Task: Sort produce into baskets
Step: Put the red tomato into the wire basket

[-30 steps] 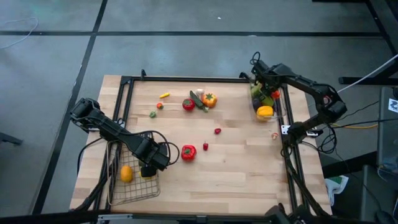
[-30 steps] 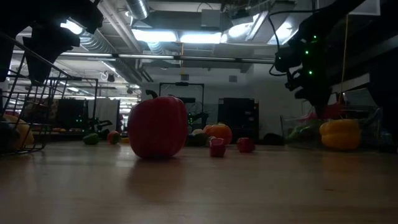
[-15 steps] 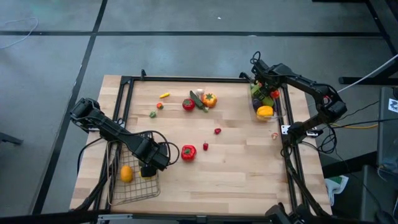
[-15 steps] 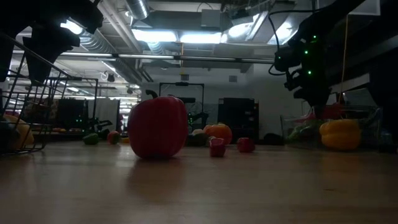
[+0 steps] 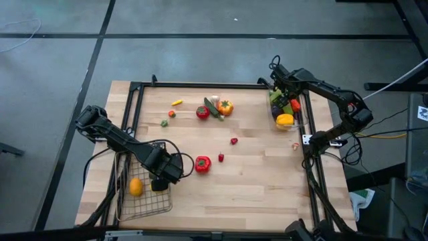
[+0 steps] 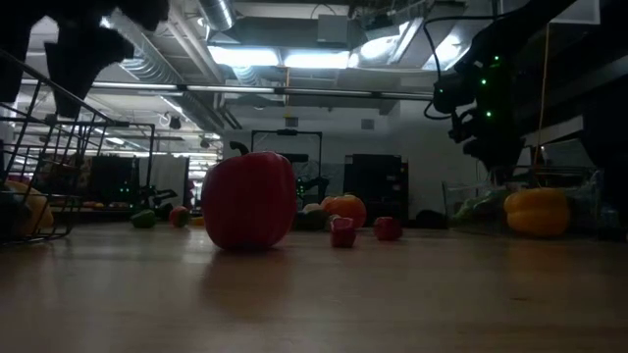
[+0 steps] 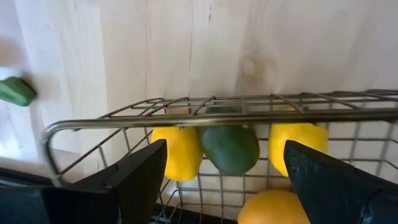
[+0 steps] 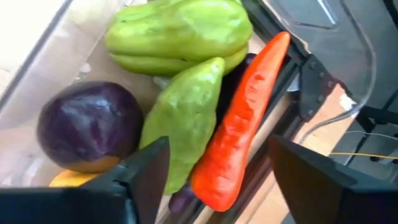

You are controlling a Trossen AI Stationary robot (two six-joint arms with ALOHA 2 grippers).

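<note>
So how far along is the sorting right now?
Partly done. The wire basket holds yellow pieces, and the clear bin holds a long red pepper and greens. Both end effectors, left and right, are open and empty. The red pepper and the far cluster remain.

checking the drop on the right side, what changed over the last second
The right gripper, over the clear bin, opened and let go of the long red pepper, which now lies in the bin against a green vegetable. The left gripper stayed open over the wire basket; the loose produce on the table did not move.
</note>
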